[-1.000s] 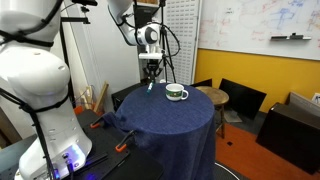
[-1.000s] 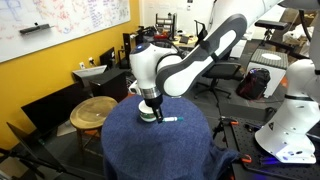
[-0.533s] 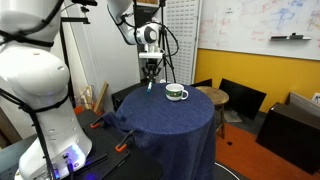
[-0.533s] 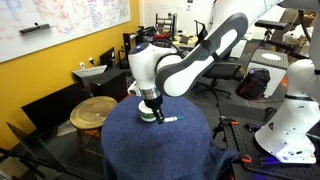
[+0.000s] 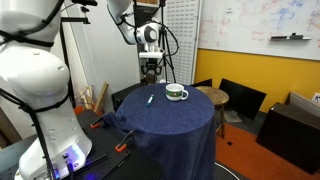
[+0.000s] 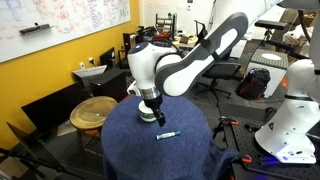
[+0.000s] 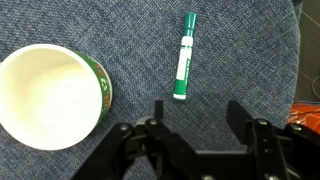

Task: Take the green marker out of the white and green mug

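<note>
Round table [image 5: 170,125] draped in dark blue cloth. Wall [image 5: 262,68] yellow below, scribbled whiteboard [image 5: 255,22] above. Round wooden stool [image 6: 92,111] near table. Black objects [image 5: 242,98] along wall. Orange floor [image 5: 245,165]. White perforated panel [image 5: 182,35] at back.

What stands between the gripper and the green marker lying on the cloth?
Nothing visible. In the wrist view the green marker lies flat on the blue cloth just beyond the open gripper, bare cloth between them. The white and green mug stands off to one side, apart from it.
</note>
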Robot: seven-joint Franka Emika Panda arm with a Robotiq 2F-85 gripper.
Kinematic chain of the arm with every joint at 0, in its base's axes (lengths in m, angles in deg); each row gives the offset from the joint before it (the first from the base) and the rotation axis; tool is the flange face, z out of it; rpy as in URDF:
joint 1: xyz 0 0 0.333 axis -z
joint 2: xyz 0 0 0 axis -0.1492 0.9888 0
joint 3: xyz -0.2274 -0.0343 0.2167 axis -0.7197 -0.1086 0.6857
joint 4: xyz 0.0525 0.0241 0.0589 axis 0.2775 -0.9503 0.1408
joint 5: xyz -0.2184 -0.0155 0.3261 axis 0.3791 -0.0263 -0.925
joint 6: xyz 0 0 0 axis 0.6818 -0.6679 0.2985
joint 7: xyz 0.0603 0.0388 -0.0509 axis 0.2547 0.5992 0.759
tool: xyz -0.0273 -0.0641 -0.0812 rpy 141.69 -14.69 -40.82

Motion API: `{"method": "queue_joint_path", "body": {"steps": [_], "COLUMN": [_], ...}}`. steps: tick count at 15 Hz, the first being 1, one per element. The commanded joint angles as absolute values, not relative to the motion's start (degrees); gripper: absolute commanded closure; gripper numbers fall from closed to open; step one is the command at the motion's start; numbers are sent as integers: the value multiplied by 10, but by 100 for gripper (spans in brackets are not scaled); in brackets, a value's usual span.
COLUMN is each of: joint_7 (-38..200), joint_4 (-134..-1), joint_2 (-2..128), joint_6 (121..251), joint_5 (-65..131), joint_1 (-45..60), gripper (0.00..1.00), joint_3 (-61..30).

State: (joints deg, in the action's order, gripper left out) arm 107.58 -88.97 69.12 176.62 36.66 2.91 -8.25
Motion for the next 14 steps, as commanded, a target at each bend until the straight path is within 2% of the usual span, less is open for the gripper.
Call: {"method": "queue_joint_path", "body": {"steps": [1, 14], "joint_7": [1080, 1072], "joint_4": [-867, -878], "joint_2": [698, 692], "joint_6": [1738, 1758], "joint_5": [380, 373], "joint_1": [40, 41], "gripper": [0, 0], "joint_3": [-72, -70]}}
